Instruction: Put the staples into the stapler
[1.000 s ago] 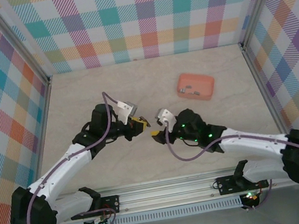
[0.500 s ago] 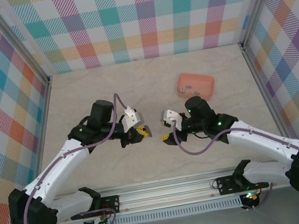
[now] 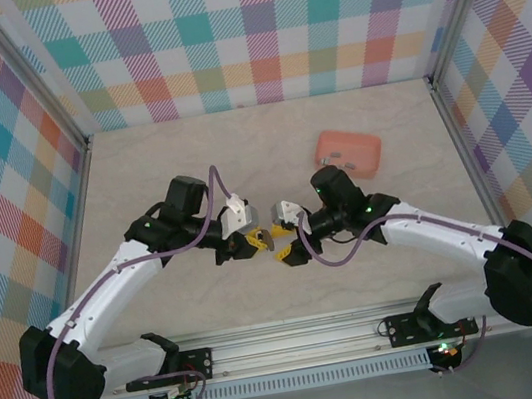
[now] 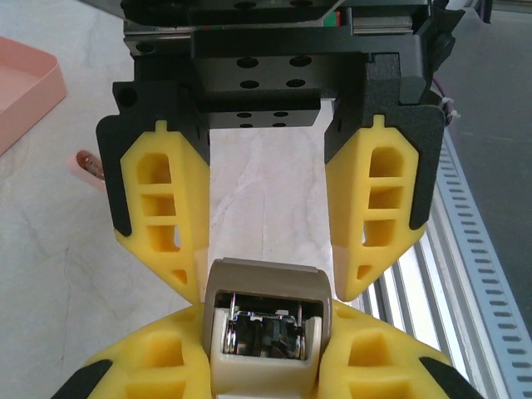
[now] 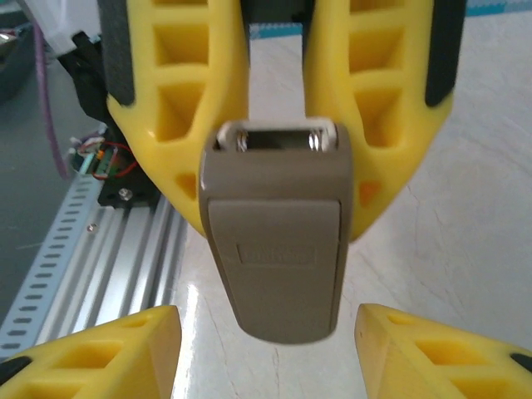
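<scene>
I saw my left claw clenched on the taupe stapler, right claw spread wide facing it, salmon tray well apart

Bright, even light, faint shadows. A pale sheen lies on the cream marbled table. Nearest yellow plastic fingers blur at the wrist views' bottom edge.

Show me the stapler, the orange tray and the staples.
stapler (image 5: 274, 241): right wrist view, its beige top cover.
orange tray (image 3: 370, 155): top external view, its right rim.
staples (image 3: 338, 157): top external view, a small grey strip inside the tray.
</scene>
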Available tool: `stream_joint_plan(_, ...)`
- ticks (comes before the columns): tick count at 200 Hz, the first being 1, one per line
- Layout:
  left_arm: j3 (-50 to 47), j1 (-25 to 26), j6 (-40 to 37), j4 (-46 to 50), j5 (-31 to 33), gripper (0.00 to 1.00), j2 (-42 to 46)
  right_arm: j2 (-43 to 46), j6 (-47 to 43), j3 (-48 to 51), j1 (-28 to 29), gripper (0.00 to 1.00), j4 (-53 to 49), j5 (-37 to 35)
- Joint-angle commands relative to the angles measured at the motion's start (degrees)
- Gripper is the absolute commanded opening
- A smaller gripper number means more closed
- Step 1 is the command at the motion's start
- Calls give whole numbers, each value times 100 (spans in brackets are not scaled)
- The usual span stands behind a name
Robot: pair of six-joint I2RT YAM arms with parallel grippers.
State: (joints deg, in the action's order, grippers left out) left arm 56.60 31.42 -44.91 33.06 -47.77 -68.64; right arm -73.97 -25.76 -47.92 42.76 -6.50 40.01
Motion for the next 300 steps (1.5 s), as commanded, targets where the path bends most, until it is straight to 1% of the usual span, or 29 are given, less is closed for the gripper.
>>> stream_joint_plan(1,-48,22,-160,-39,-287,0,141,-90,82,-213,-3,56,296,576)
stream_joint_plan(29,-54,22,-124,-78,-303,0,158,-161,229,-227,-11,53,476,483)
stream_joint_plan(77,-62,22,7,-168,-370,0,146,-185,293,-242,-6,42,527,309)
stream_joint_plan(86,-63,22,8,-175,-368,0,142,-180,296,-235,-6,38,526,289)
stream_joint_plan(109,-61,22,57,-217,-356,0,139,-157,279,-203,-6,23,534,193)
stream_joint_plan(119,-75,22,98,-245,-299,0,150,-135,269,-167,-5,20,556,150)
stream_joint_plan(130,-103,26,148,-296,-176,11,199,-87,265,-118,-5,19,571,88)
stream_joint_plan(151,-224,22,311,-500,220,46,382,22,347,44,-14,19,689,-128)
stream_joint_plan(157,-278,22,364,-586,342,58,471,61,418,122,-20,19,763,-197)
stream_joint_plan(161,-318,22,421,-679,448,68,541,77,484,168,-34,19,827,-234)
stream_joint_plan(164,-364,22,472,-763,543,79,594,92,541,201,-50,19,879,-264)
stream_joint_plan(166,-398,22,520,-805,609,92,630,100,597,228,-65,19,921,-274)
stream_joint_plan(167,-410,22,554,-834,645,96,653,101,629,238,-70,19,939,-283)
stream_joint_plan(170,-459,21,619,-952,754,100,702,103,712,268,-98,19,986,-297)
stream_joint_plan(199,-887,22,1038,-1631,1771,100,1266,57,1769,286,-375,19,1204,-356)
stream_joint_plan(206,-997,22,1045,-1662,1935,100,1397,26,2056,224,-419,19,1163,-348)
stream_joint_plan(209,-1047,22,1045,-1849,1975,100,1440,3,2221,185,-438,19,1118,-346)
stream_joint_plan(223,-1297,39,1157,-2157,2257,100,1593,-63,2675,17,-477,21,920,-336)
stream_joint_plan(244,-1512,94,1320,-2434,2334,99,1570,-124,3250,-92,-477,21,878,-119)
stream_joint_plan(256,-1619,182,1357,-2616,2462,97,1526,-142,3474,-127,-480,18,872,10)
stream_joint_plan(282,-1905,318,1291,-2998,2630,96,1489,-211,3606,-234,-488,13,737,361)
stream_joint_plan(300,-1983,396,1093,-3109,2671,94,1495,-295,3814,-268,-566,11,792,619)
